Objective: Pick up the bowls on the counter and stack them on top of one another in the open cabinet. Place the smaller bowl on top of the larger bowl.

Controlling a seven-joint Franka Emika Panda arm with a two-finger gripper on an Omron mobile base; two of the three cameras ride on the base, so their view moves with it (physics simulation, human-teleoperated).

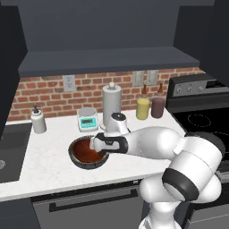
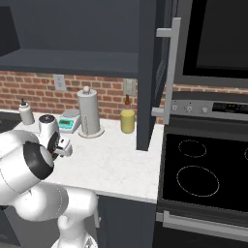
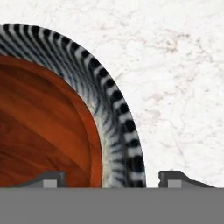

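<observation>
Fingertips first: the pincer [image 3: 107,179] stands wide, one tip over the smaller bowl [image 3: 39,127], the other outside above bare worktop [image 3: 175,78], holding nothing. Between them runs the striped rim of the larger bowl [image 3: 116,122]. So the reddish bowl already sits nested inside the grey one, on the worktop just left of the wrist, in front of the scale [image 1: 87,119]. Rim squarely between the fingers, I reckon closing would catch the wall. Up above, the open cabinet [image 1: 107,60] waits.

Bare counter [image 3: 183,65] beside larger bowl [image 3: 118,131]
</observation>
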